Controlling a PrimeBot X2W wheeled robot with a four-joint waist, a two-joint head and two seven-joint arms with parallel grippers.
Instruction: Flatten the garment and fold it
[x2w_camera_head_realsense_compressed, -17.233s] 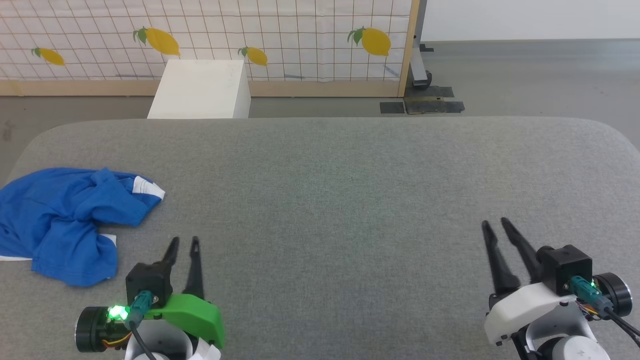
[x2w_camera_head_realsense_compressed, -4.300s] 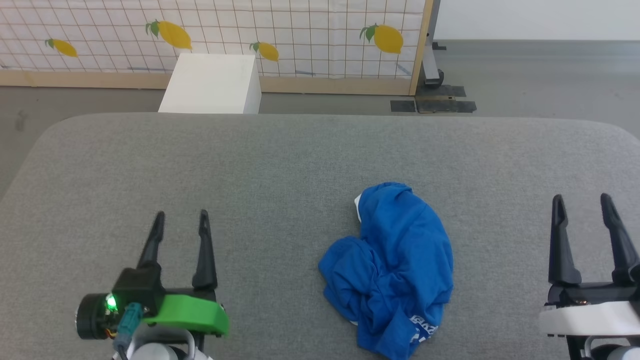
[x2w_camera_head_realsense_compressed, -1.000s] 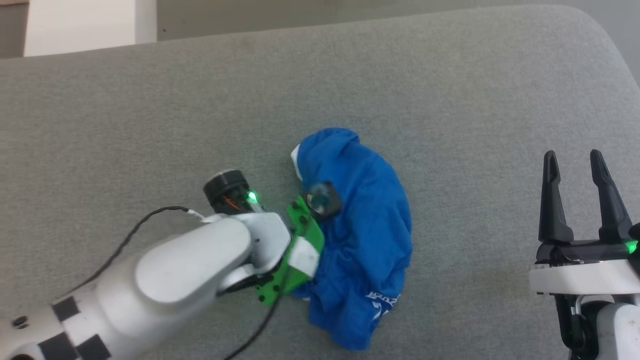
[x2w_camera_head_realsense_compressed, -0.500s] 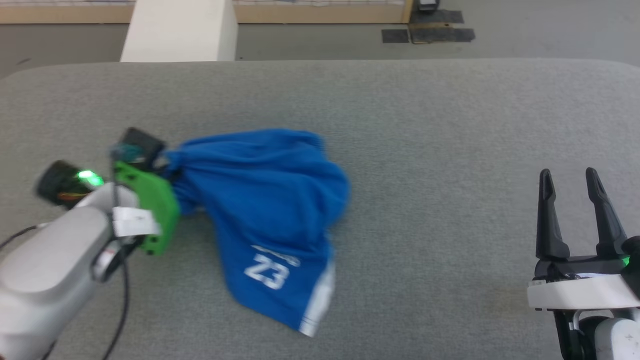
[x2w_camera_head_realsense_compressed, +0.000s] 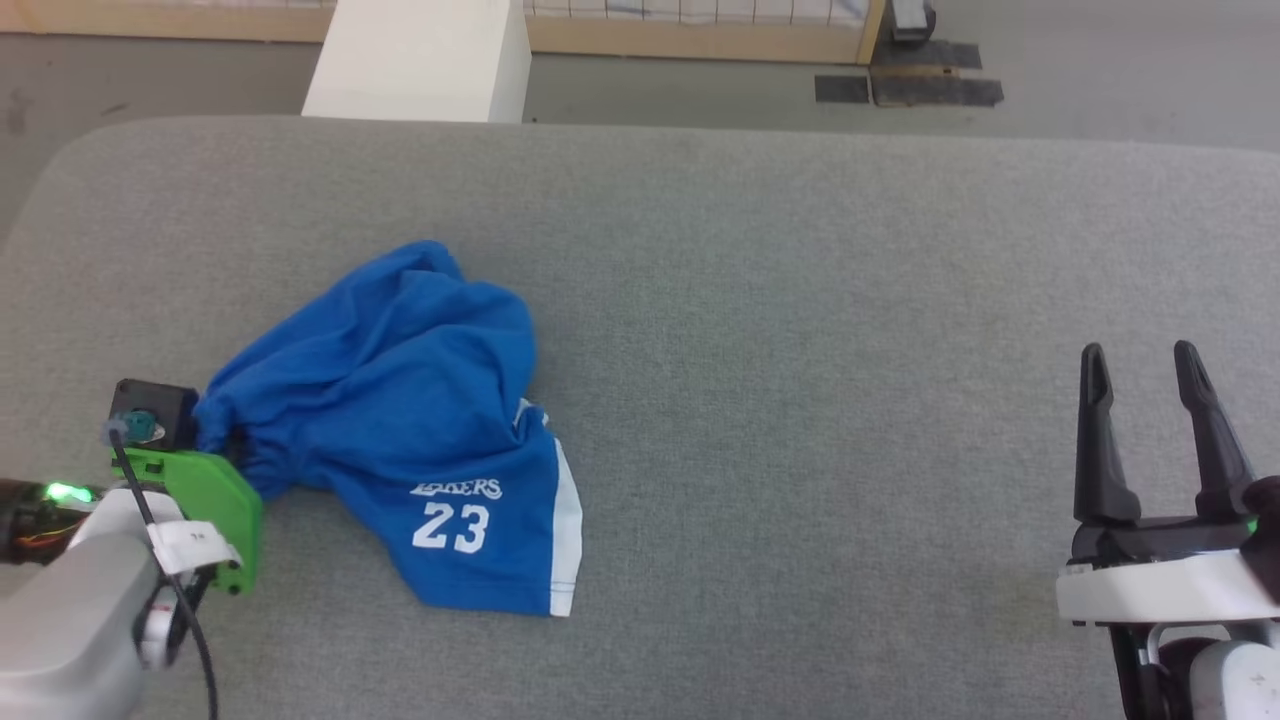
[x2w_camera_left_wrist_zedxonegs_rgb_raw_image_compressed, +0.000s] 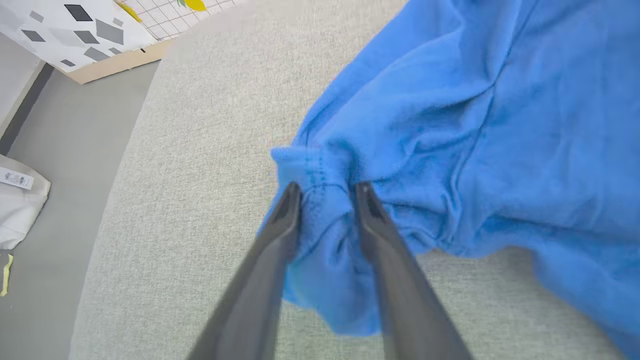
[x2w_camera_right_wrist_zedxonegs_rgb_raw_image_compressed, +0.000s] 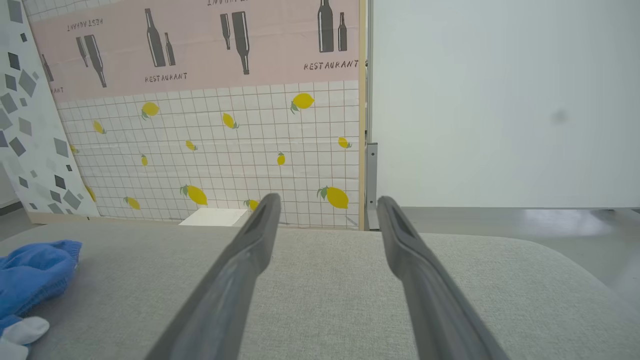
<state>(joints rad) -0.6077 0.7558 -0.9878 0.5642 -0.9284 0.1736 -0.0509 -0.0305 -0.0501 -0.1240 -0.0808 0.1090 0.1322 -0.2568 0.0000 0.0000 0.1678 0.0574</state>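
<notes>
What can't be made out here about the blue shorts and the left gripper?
- Hold of the left gripper: left wrist view shows the shorts bunched between its fingers, not whether they pinch.
- Those fingers, head view: covered by the shorts.
- Second leg, head view: buried under crumpled folds.
- Shorts, right wrist view: cut off by the left edge.
</notes>
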